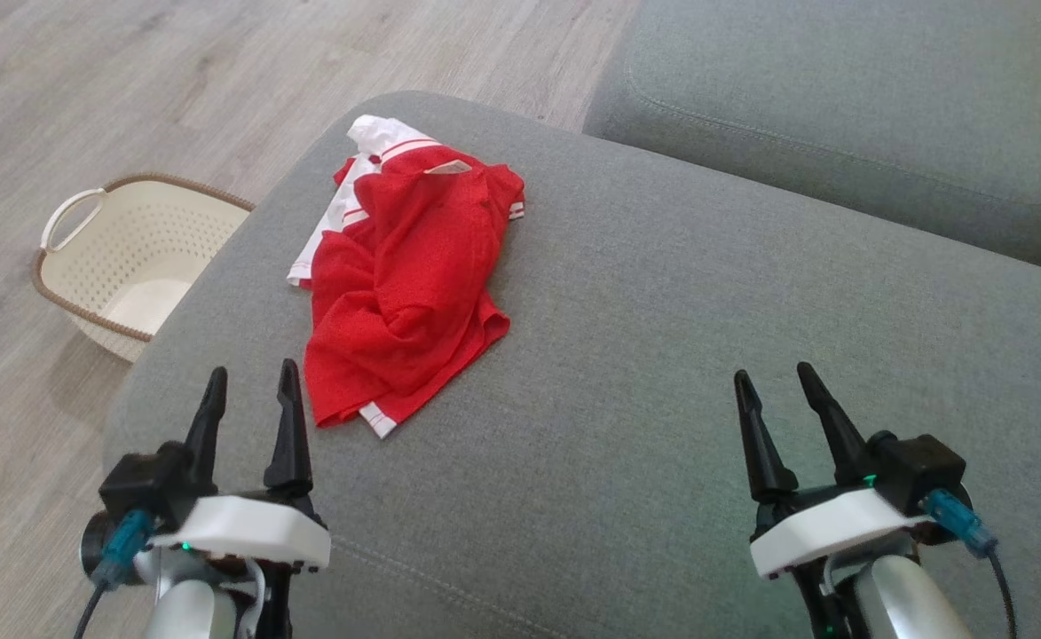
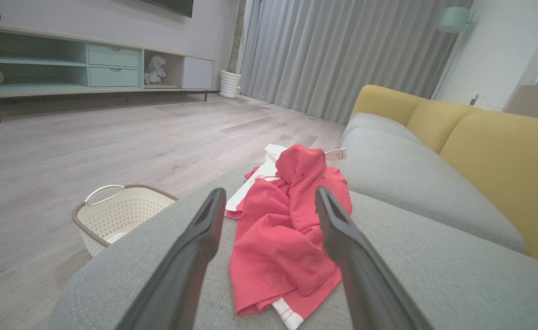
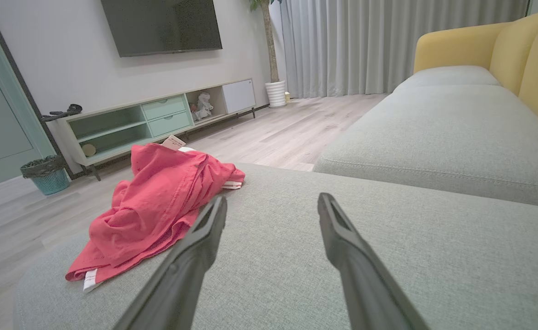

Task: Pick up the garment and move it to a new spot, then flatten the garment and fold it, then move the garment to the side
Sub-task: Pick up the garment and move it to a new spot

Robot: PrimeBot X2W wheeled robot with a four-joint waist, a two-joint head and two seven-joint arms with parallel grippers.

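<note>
A crumpled red garment [image 1: 405,284] with white trim lies on the left part of a grey sofa cushion [image 1: 662,355]. My left gripper [image 1: 252,382] hovers open just short of its near hem, nothing between the fingers. Through the left wrist view the garment [image 2: 282,229] sits straight ahead between the two open fingers [image 2: 204,224]. My right gripper [image 1: 777,380] stands open over bare cushion well to the right of the cloth. From the right wrist view the garment [image 3: 158,206] lies ahead and to the left, apart from the fingers [image 3: 209,229].
A cream perforated basket [image 1: 130,257] with a brown rim stands on the wood floor left of the cushion. A second grey cushion [image 1: 839,115] lies beyond, with yellow backrests [image 2: 479,151] on the right. A low cabinet [image 3: 158,119] and a small bin [image 3: 48,176] stand by the far wall.
</note>
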